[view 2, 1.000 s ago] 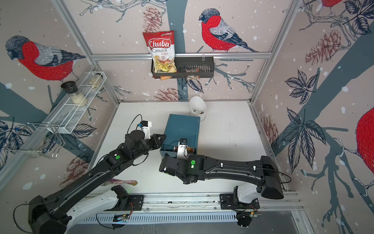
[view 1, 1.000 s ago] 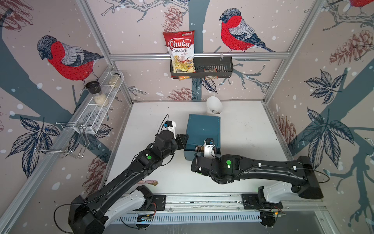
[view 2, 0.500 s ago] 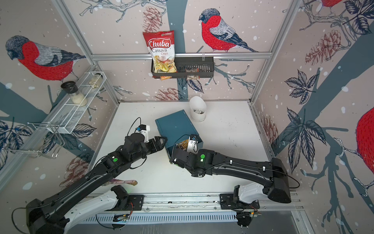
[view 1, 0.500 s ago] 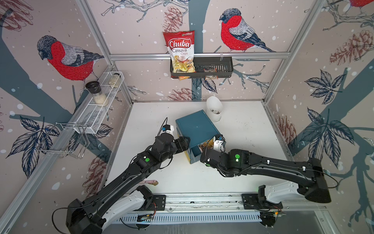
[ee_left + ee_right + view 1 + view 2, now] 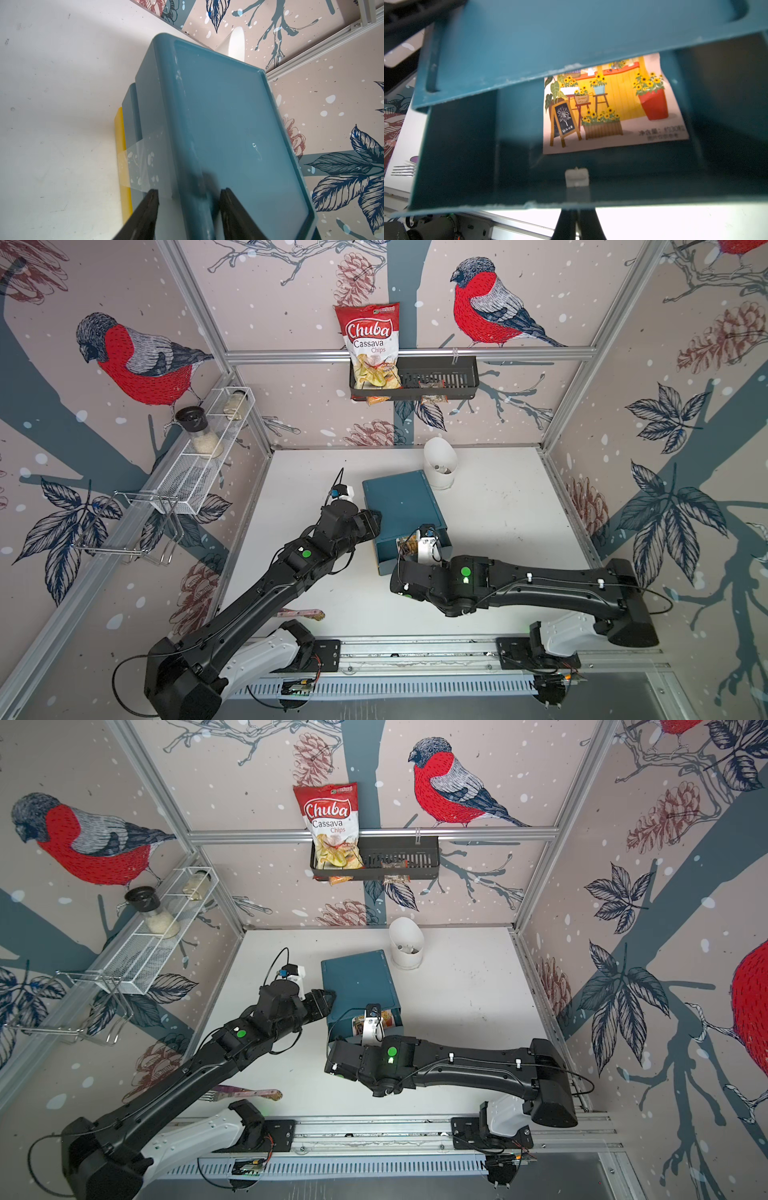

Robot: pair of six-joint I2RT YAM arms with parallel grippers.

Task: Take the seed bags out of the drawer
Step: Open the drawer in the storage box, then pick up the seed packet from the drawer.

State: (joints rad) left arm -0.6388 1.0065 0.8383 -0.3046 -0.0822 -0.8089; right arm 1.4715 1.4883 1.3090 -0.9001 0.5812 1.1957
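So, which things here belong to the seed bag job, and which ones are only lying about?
Belong to the job: teal plastic drawer box; its pulled-out drawer; orange-yellow glossy seed bag with flower-shop drawing.
Lying about: red-and-white Chuba chips bag; white plastic cup; metal fork with patterned handle; black-capped glass jar on the wire shelf.

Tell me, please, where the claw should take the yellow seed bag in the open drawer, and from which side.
Take the yellow seed bag by its near edge, toward the drawer front, coming from above. It seems to lie flat, and its far end is hidden under the cabinet.
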